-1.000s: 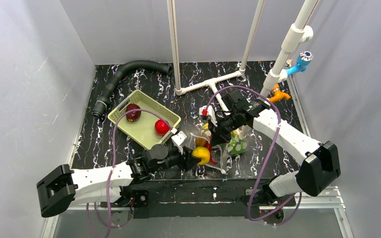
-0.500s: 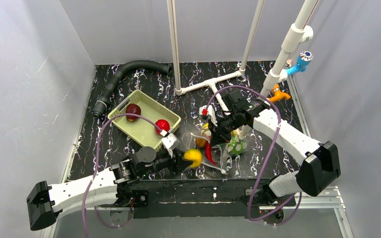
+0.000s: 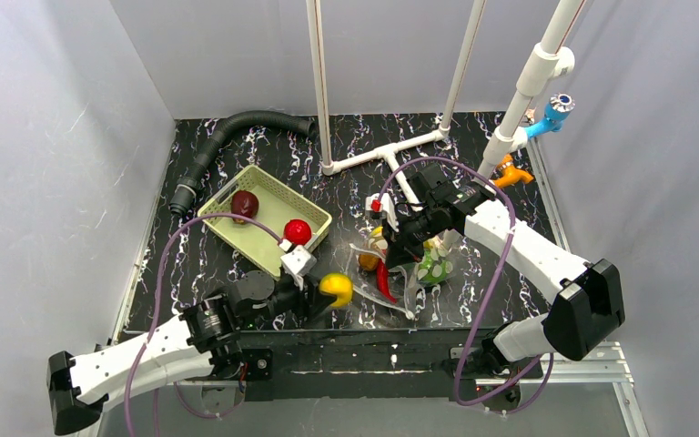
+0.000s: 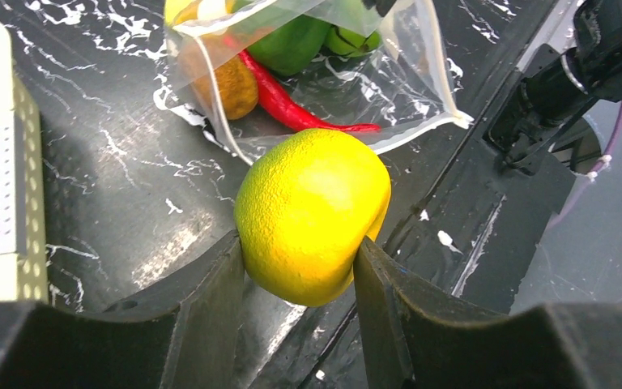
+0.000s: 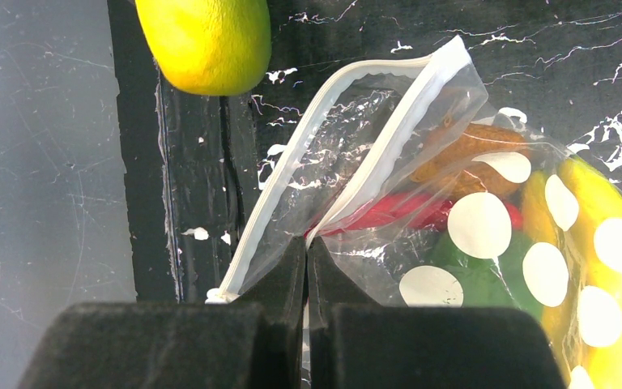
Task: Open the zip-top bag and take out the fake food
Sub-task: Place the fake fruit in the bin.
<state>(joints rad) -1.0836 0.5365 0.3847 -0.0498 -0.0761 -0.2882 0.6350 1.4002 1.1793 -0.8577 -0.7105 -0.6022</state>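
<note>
Left claw (image 3: 317,297): mine, clamped on a yellow lemon (image 4: 312,212), near the table's (image 4: 105,186) front edge.
Right claw (image 5: 308,253): mine, pressed together on the zip-top bag's (image 5: 421,162) open mouth. The bag lies right of the basket (image 3: 268,228) and holds a chili (image 4: 291,109), a green pepper (image 4: 291,44) and a banana (image 5: 607,235).

Gap between basket (image 3: 293,194) and zip-top bag (image 3: 407,289) passable; white pipes (image 3: 387,155) bar rear, likely.

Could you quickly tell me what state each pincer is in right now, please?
Left pincer: closed on the yellow fake fruit.
Right pincer: closed, pinching the zip-top bag at its opening.
</note>
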